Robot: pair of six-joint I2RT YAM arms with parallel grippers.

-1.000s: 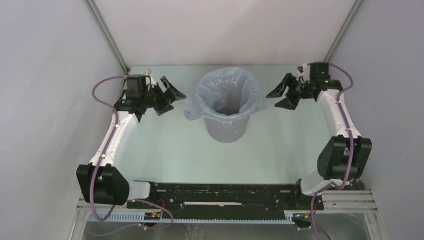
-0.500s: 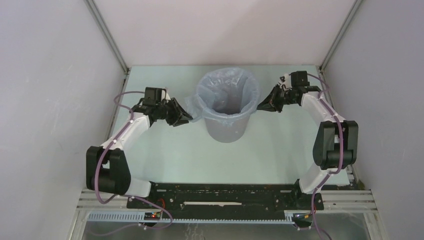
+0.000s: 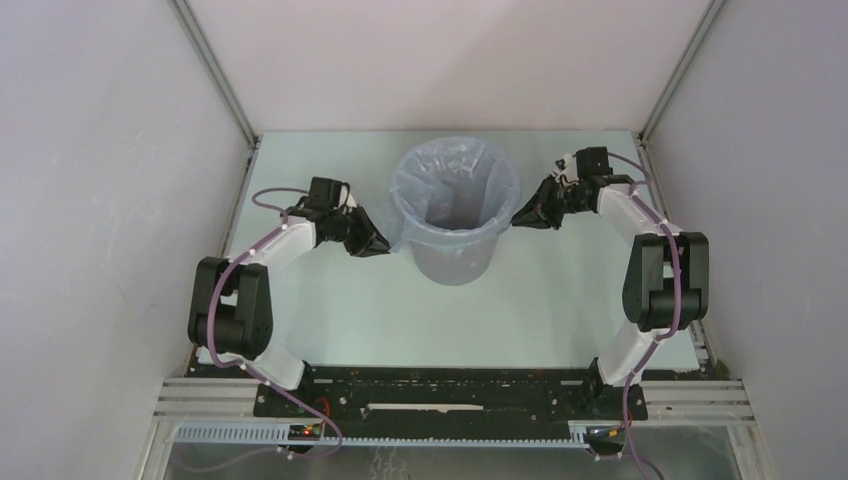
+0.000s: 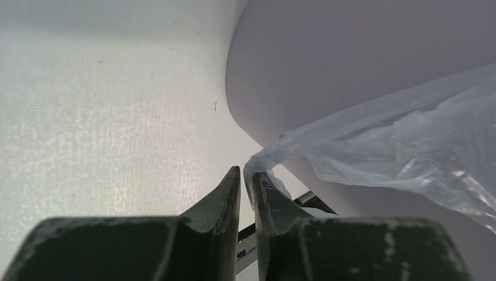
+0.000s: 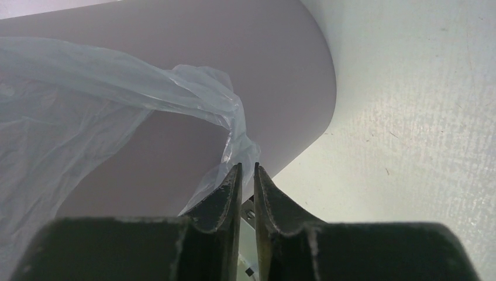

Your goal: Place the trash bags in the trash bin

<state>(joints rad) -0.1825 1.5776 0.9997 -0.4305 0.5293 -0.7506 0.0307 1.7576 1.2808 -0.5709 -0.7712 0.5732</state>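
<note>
The grey trash bin (image 3: 452,255) stands mid-table, lined with the pale blue trash bag (image 3: 455,180), whose rim is folded over the bin's lip. My left gripper (image 3: 381,247) is low at the bin's left side. In the left wrist view this gripper (image 4: 247,174) is shut on a twisted corner of the bag (image 4: 398,140) beside the bin wall (image 4: 327,64). My right gripper (image 3: 520,218) is at the bin's right side, below the rim. In the right wrist view it (image 5: 247,167) pinches a hanging strand of the bag (image 5: 117,82) against the bin (image 5: 234,41).
The pale green table (image 3: 330,310) is enclosed by white walls, with metal corner posts (image 3: 215,70) at the back. A black mounting rail (image 3: 450,390) runs along the near edge between the arm bases.
Both arms moved a little lower and closer to the bin's sides. Their jaws went from wide open to shut on the bag's overhanging edges.
</note>
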